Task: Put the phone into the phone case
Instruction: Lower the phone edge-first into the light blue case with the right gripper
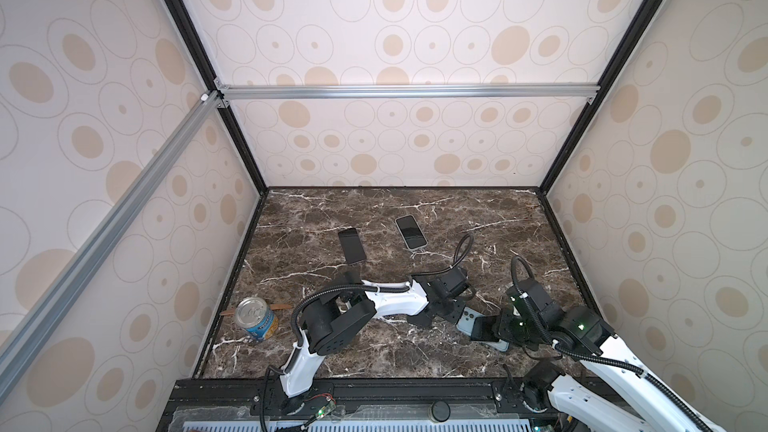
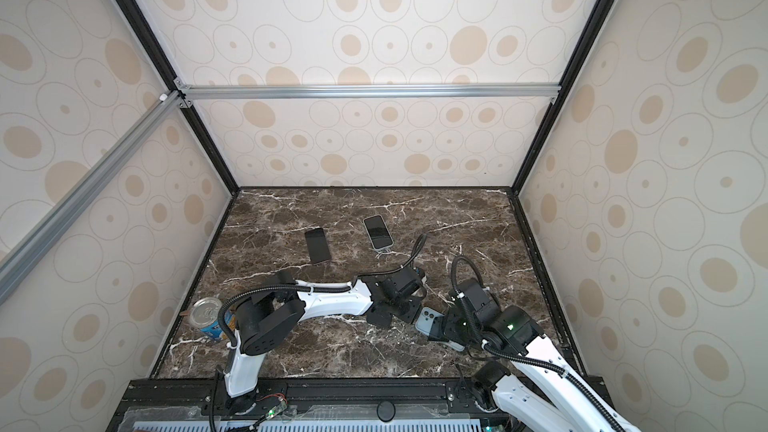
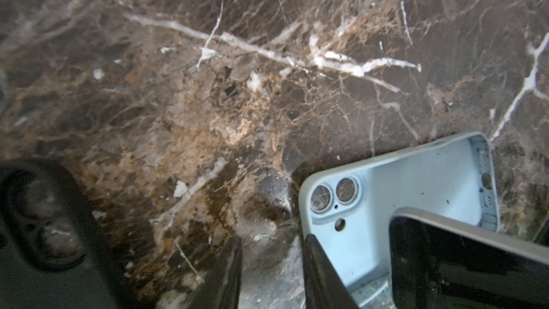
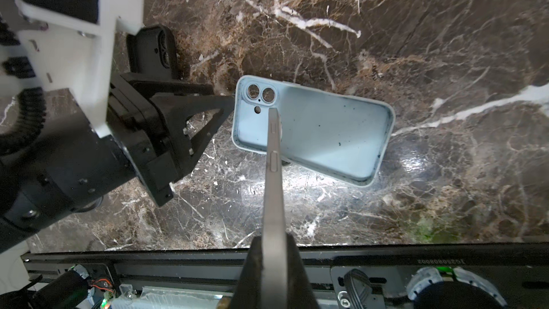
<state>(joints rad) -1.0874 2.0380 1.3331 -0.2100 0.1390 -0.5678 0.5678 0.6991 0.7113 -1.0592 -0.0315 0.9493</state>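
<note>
Right jaws pinch phone [image 4: 273, 156] edge-on — tip over blue case [image 4: 326, 132].

The white-and-black left arm [image 1: 399, 299] stretches low to the right, its black left claw [image 3: 271, 263] angled downward with jaws slightly parted. The white-and-black right arm [image 1: 665, 405] leans inward, its black right claw [image 4: 271, 257] clamped on a slim grey phone [image 4: 273, 156].
</note>
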